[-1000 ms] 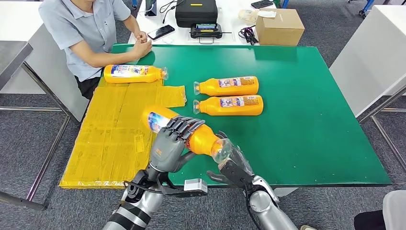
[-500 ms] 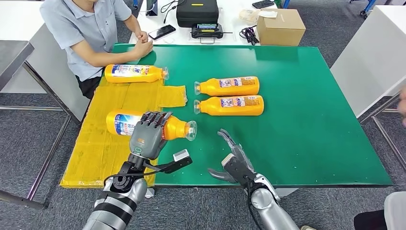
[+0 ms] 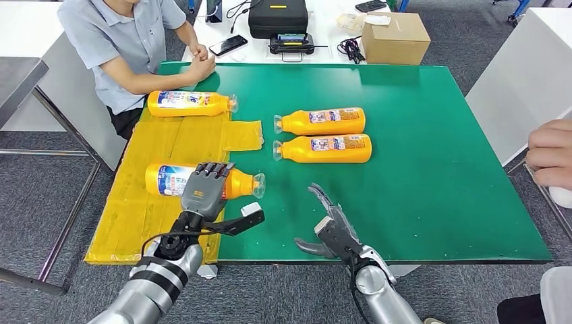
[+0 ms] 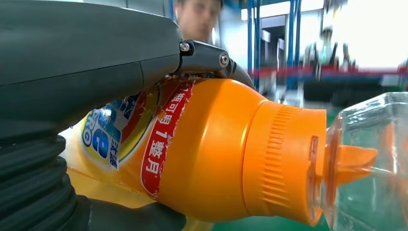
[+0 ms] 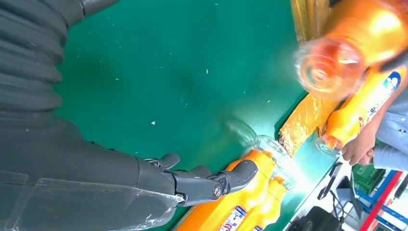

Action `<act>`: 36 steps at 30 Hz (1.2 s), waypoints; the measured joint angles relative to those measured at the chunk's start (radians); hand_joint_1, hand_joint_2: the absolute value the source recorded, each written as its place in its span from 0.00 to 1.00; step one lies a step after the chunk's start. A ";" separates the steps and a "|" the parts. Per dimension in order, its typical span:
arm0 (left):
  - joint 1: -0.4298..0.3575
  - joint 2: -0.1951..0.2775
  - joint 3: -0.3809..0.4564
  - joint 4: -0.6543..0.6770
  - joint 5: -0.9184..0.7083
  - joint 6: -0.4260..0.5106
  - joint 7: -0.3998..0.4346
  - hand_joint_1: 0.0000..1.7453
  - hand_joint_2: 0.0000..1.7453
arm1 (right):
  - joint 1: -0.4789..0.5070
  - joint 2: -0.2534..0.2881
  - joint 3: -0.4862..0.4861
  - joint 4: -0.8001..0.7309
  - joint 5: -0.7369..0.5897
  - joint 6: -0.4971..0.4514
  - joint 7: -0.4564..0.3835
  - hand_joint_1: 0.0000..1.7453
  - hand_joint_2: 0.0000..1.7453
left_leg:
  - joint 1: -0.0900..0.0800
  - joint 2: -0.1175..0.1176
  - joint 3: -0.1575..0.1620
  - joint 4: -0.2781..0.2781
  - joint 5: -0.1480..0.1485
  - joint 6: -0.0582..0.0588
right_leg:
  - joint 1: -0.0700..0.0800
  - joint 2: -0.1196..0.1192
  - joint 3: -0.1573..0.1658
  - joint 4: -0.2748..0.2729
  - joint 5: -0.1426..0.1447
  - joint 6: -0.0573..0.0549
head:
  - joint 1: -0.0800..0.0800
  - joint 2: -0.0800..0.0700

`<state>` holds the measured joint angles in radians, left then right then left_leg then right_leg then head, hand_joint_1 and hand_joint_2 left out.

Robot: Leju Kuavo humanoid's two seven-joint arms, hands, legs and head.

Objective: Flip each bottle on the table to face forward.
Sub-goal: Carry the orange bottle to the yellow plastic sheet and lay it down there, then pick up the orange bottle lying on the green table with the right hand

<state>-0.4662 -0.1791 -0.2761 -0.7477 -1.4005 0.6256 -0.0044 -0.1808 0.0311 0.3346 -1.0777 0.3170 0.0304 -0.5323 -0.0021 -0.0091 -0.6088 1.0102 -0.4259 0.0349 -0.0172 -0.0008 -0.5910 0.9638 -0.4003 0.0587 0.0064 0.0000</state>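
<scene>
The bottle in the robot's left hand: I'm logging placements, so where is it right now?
In the head view, the bottle is held on its side in the air above the yellow mat at the table's near left, under the left hand, cap pointing right toward the green surface.

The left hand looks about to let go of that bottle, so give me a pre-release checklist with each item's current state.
1. Left hand grips the bottle: ok, fingers wrap over its body.
2. Bottle down on the yellow sheet: not yet; it is still held in the air above the sheet.
3. Label faces up: ok, the blue and white label shows on top in the head view.
4. Right hand free and out of the way: ok, it is open over the green table, apart from the bottle.
5. Room around the bottle: ok, the other three bottles lie well away.
6. Person's hand at the table's right edge: ok, far from the bottle.
</scene>
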 joint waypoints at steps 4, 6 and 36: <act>-0.041 0.017 -0.005 0.092 0.061 -0.013 -0.027 0.99 1.00 | -0.001 0.005 -0.004 0.000 0.003 0.012 0.000 0.00 1.00 | 0.000 0.000 0.000 0.000 0.000 0.000 | 0.000 0.000 0.000 0.000 0.000 0.000 | 0.000 0.000; -0.052 0.022 -0.006 0.124 0.074 -0.016 -0.034 0.99 1.00 | -0.001 0.007 -0.007 0.000 0.003 0.015 -0.001 0.00 1.00 | 0.000 0.000 0.000 0.000 0.000 0.000 | 0.000 0.000 0.000 0.000 0.000 0.000 | 0.000 0.000; -0.146 0.042 -0.030 0.286 0.106 -0.168 -0.028 0.00 1.00 | -0.007 0.012 -0.011 0.000 0.000 0.024 -0.002 0.00 1.00 | 0.000 0.000 0.004 0.000 0.000 0.000 | 0.000 0.000 0.004 0.000 0.000 0.000 | 0.000 0.000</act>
<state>-0.6121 -0.1373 -0.3060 -0.4613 -1.2941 0.4572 -0.0322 -0.1879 0.0427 0.3241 -1.0777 0.3170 0.0549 -0.5347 -0.0020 -0.0094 -0.6047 1.0101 -0.4259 0.0348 -0.0172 -0.0010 -0.5866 0.9639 -0.4004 0.0587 0.0065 0.0000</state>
